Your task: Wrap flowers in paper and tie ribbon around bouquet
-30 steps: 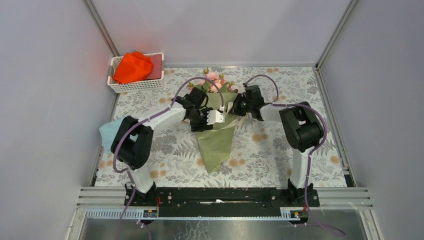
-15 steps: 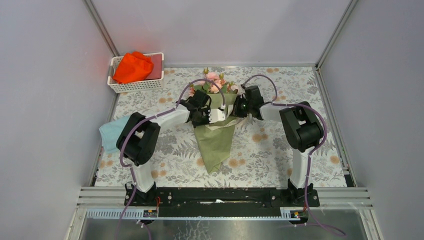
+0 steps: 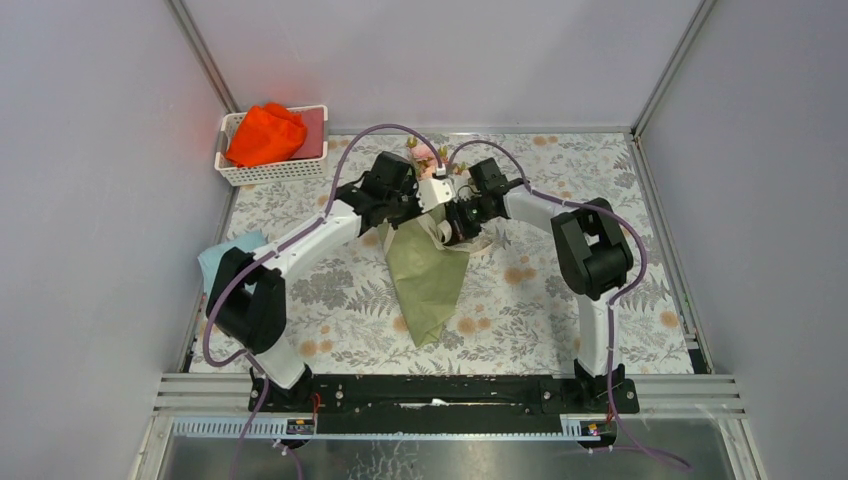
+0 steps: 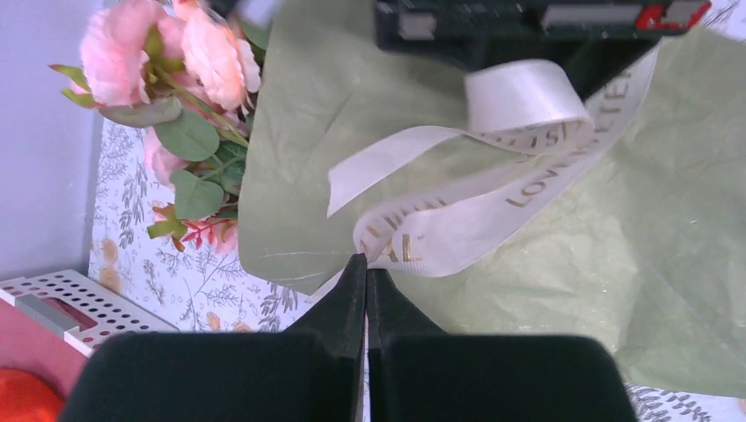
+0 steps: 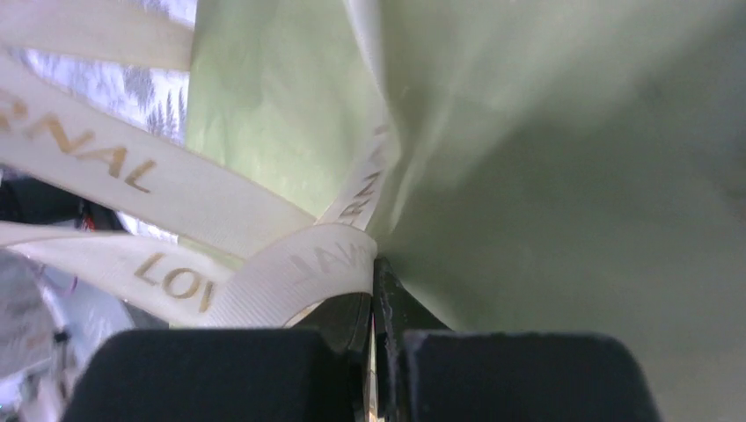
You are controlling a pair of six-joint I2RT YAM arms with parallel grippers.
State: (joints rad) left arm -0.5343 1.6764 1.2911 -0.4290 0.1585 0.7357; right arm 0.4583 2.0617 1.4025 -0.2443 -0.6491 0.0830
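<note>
— Grey walls [image 3: 450, 60] on three sides, and a leaf-print tablecloth [image 3: 560, 300] over the whole table. What's lying on it?

— White basket [image 3: 270, 172] in the 11 o'clock corner, with an orange cloth [image 3: 265, 133] heaped inside. A blue cloth [image 3: 215, 258] sits at the 9 o'clock edge, partly behind the left arm [image 3: 300, 245]. The bouquet [image 3: 428, 280] lies mid-table, tip towards 6 o'clock, flowers [image 4: 207, 53] towards 12.

— And the paper?

— Olive paper [image 4: 669, 229], creased, rolled into a cone round the stems. The ribbon [image 4: 493, 202], cream with gold lettering, loops loosely across the wide end.

— The grippers?

— Left gripper [image 4: 366, 264]: jaws pressed together, tips right at the ribbon's edge. Whether any of it is caught, I can't tell. Right gripper [image 5: 374, 272]: pressed tight too, with a ribbon strand running in between its jaws, hard against the paper.

— Anything changed from a second ago?

— The left arm has stretched out. Its gripper was over the cone's middle with the jaws apart; now it's up at 12 beside the flowers. The right arm [image 3: 590, 250] has swung its wrist in towards the centre. The two nearly meet and hide most of the flowers from above. The cone's tip hasn't shifted.
</note>
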